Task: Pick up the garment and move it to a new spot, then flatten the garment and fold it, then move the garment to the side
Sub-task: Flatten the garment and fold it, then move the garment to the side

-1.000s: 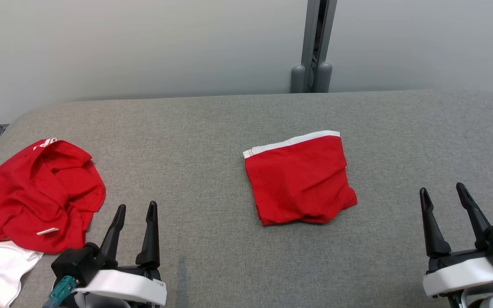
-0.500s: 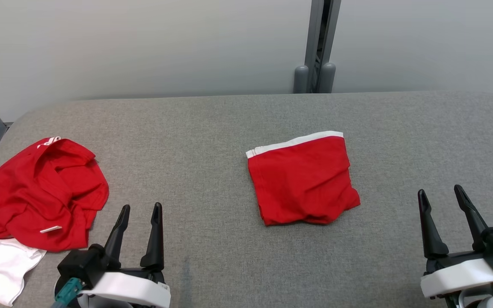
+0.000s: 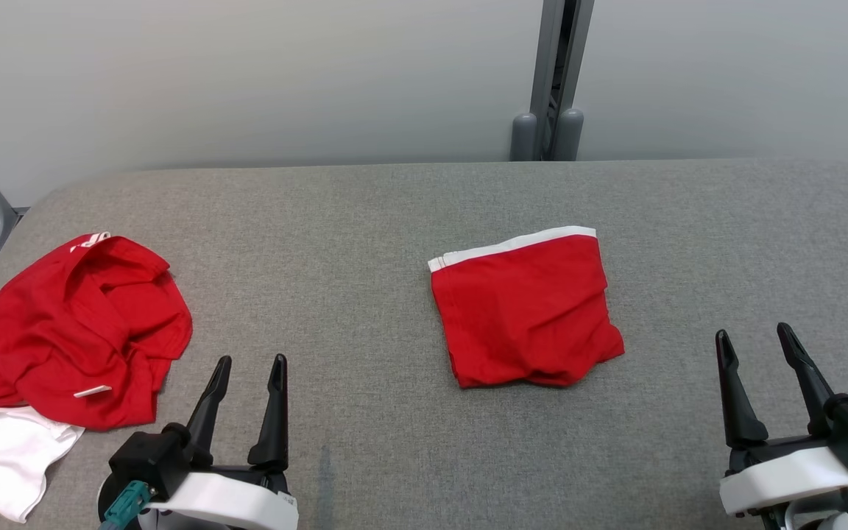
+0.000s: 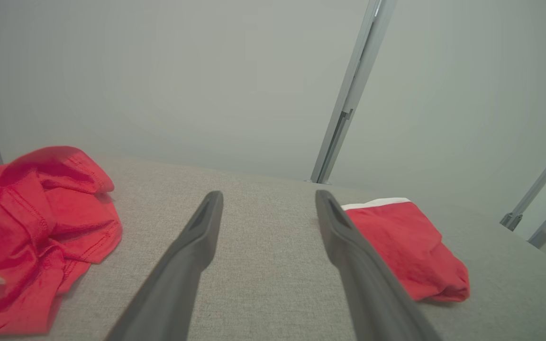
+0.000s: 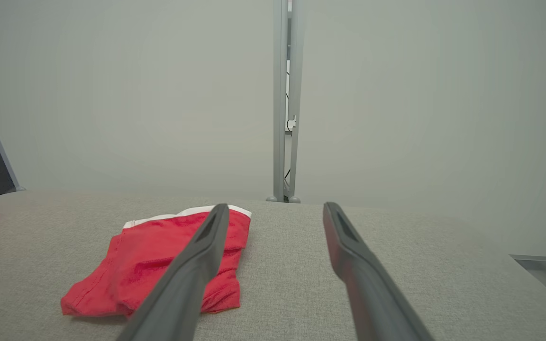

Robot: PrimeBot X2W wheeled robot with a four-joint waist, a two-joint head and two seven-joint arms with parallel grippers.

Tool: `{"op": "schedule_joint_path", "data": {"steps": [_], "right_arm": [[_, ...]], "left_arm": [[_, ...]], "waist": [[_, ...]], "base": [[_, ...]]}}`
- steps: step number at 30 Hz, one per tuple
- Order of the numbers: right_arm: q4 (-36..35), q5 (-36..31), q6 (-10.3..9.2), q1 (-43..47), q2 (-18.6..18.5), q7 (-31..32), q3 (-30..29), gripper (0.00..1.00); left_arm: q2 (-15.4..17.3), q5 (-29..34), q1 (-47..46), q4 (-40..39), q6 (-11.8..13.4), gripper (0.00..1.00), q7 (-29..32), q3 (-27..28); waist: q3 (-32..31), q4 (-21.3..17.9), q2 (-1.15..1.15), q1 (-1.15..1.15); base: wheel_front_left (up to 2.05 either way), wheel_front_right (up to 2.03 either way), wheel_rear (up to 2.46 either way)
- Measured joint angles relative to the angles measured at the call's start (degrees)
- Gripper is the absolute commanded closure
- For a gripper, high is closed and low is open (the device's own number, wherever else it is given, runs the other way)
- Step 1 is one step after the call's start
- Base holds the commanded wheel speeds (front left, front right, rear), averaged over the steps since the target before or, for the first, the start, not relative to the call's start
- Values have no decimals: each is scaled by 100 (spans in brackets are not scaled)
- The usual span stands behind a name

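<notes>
Folded red garment (image 3: 525,309) with a white band (image 3: 512,243) along its far edge, lying as a compact, roughly square packet near the middle of the grey fabric-topped desk (image 3: 365,221), slightly right of centre, near edge a little rumpled. Touched by nothing.

Left tool (image 3: 251,361) low at the near left, two dark fingers spread apart and pinching nothing, pointing away across the desk, well short of the folded garment. Right tool (image 3: 752,331) low at the near right, likewise spread and empty, well apart from the garment on its other side. In each wrist view, garment partly hidden behind one parted finger.

Judged from the neat fold: flattening and folding apparently done, leaving the last step, moving the garment to the side. Next move likely calling for one tool to reach in low, slip a finger under an edge and close on all layers together, then lift or drag gently to keep the fold from opening.

Further left, by the desk's left edge, a crumpled red garment (image 3: 78,324) with white cloth (image 3: 4,456) at its near end, near the left tool; impossible to tell whether one piece or two.

Counted: one folded garment, one crumpled heap, two tools, one desk, one grey upright post (image 3: 556,81) behind the desk against a pale wall (image 3: 247,73)
</notes>
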Motion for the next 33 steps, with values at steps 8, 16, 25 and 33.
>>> {"op": "schedule_joint_path", "data": {"steps": [8,16,25,33], "right_arm": [[7,41,-1,-5,-1,0,-15,0],[20,41,0,-5,-2,0,-30,0],[96,149,0,-13,2,0,-87,0],[543,892,-1,-651,-436,535,416,0]], "left_arm": [[0,1,0,-8,-2,0,0,-5],[0,18,0,4,-10,0,0,-31],[0,23,-16,-8,-25,0,0,-91],[0,-60,-389,-105,-83,0,-1,-211]], "waist": [[34,2,0,0],[53,-10,0,0],[161,10,0,0],[659,138,0,0]], "base": [[0,0,0],[0,0,0],[0,0,0],[0,0,0]]}}
